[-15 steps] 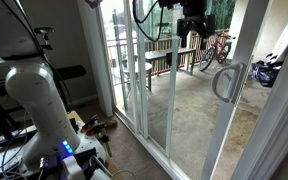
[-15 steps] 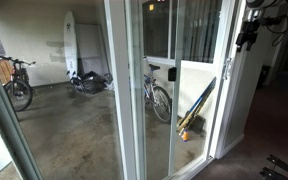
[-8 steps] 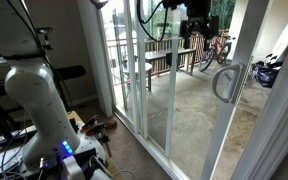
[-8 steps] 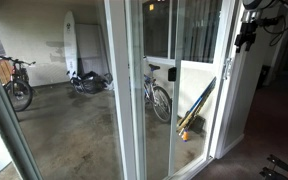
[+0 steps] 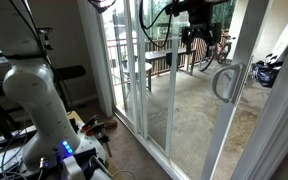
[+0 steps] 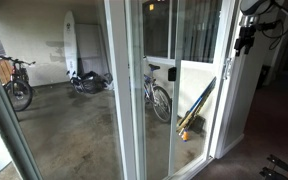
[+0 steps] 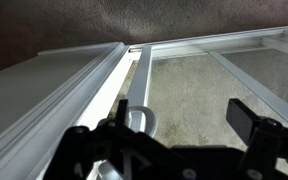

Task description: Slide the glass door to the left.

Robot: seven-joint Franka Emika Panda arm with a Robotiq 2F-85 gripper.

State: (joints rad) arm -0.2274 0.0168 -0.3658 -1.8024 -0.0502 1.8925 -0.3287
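The black tool point(image 5: 200, 38) is spread wide, up high near the tall white-framed glass door point(image 5: 218, 130), above its grey curved handle point(image 5: 227, 82).

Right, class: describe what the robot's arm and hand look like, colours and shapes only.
The arm is built from bulky, rounded white segments, with a small blue light glowing near its base. The hand is black and blocky, with two dark fingers.
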